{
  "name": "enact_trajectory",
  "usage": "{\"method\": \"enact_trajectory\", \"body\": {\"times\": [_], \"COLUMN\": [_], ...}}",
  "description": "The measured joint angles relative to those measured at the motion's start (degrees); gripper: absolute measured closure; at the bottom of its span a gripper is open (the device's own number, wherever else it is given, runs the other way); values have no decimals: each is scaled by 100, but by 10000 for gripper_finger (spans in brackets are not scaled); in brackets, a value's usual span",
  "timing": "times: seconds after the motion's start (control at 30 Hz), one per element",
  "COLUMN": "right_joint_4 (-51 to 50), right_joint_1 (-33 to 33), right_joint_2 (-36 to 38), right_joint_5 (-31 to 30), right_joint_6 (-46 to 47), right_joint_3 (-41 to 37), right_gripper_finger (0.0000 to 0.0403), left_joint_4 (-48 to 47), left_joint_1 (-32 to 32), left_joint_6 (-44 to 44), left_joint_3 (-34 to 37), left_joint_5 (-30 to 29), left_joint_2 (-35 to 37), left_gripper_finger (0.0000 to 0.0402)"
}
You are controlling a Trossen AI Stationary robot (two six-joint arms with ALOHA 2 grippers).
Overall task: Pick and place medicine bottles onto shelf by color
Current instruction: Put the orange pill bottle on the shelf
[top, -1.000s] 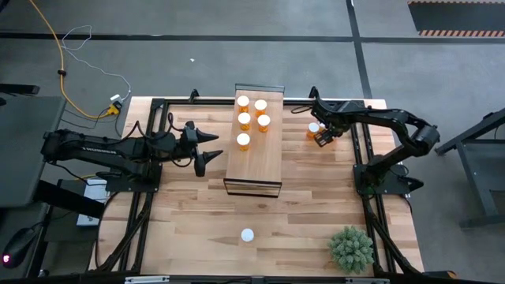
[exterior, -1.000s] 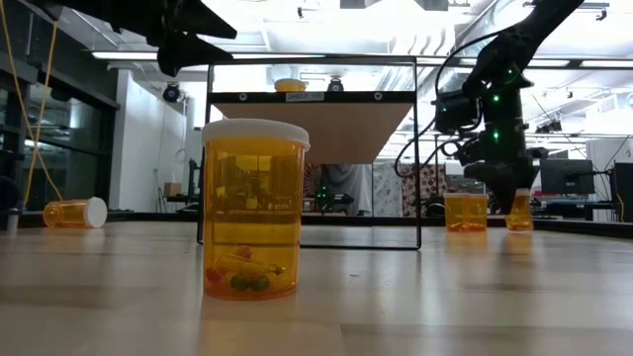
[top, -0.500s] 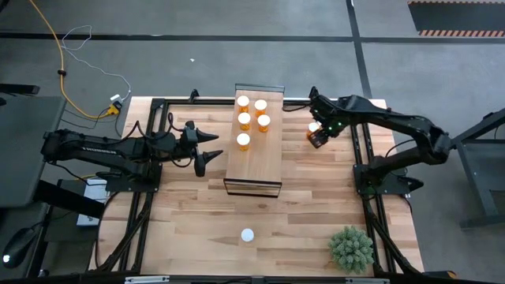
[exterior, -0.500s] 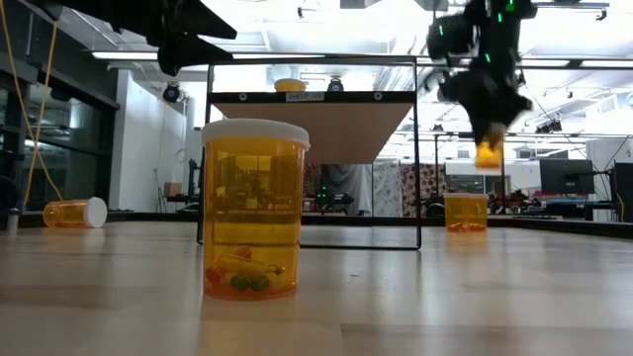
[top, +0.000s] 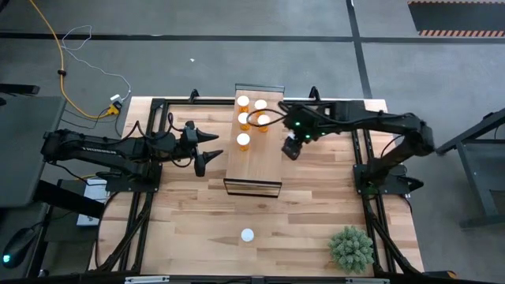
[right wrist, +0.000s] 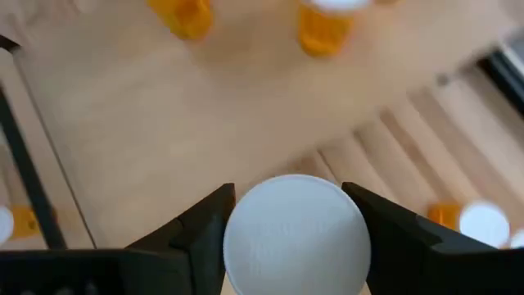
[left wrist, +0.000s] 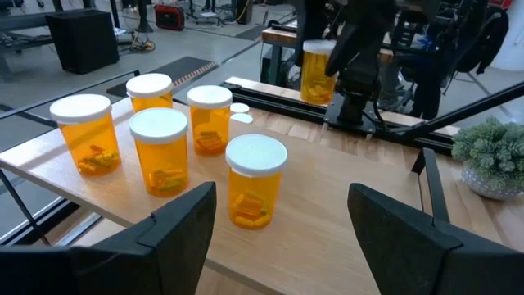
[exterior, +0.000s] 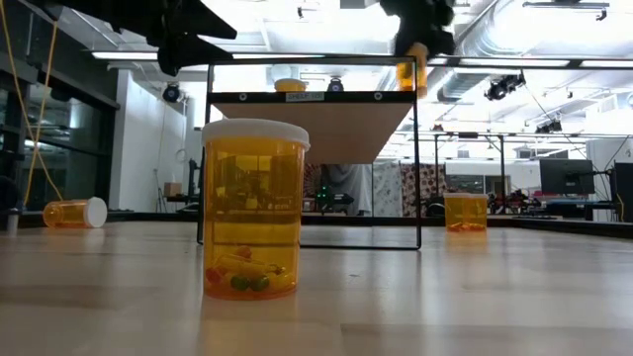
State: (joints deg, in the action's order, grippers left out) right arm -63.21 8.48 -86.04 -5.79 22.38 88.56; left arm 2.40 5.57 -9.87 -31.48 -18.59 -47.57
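Right gripper [top: 290, 147], clamped on a white-capped translucent orange medicine bottle [right wrist: 296, 233] at the light-wood shelf's [top: 264, 162] right edge; careless lowering might topple standing bottles [top: 244, 141].

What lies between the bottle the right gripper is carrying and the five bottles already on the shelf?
Only bare shelf board. In the high view the right gripper holds its bottle at the shelf's right edge, apart from the five bottles.

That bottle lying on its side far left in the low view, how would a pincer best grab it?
Probably from above, pinching the orange body across its width. The tipped bottle lies flat on the table with its white cap pointing sideways, so its round sides are exposed and nothing crowds it.
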Motion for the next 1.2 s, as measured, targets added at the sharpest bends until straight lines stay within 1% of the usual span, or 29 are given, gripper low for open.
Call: {"method": "enact_trajectory", "body": {"times": [0.33,0.47,0.6,1.07,1.2], "right_joint_4": [-35,-39,-45,-86,99], "right_joint_1": [-62,-62,-62,-64,-64], "right_joint_2": [-1687,-2126,-2308,-2409,-2392], "right_joint_5": [-49,-310,-317,-307,-305], "right_joint_6": [-774,-936,-940,-591,-534], "right_joint_3": [1692,2129,2233,2238,2069], "right_gripper_finger": [188,188,188,188,188], "left_joint_4": [0,-3,-1,0,-1], "left_joint_1": [2,2,2,2,1], "left_joint_6": [0,0,0,0,0], "left_joint_3": [0,0,0,0,0], "left_joint_5": [0,0,0,0,0], "left_joint_2": [0,0,0,0,0], "left_gripper_finger": [133,133,133,133,133]}}
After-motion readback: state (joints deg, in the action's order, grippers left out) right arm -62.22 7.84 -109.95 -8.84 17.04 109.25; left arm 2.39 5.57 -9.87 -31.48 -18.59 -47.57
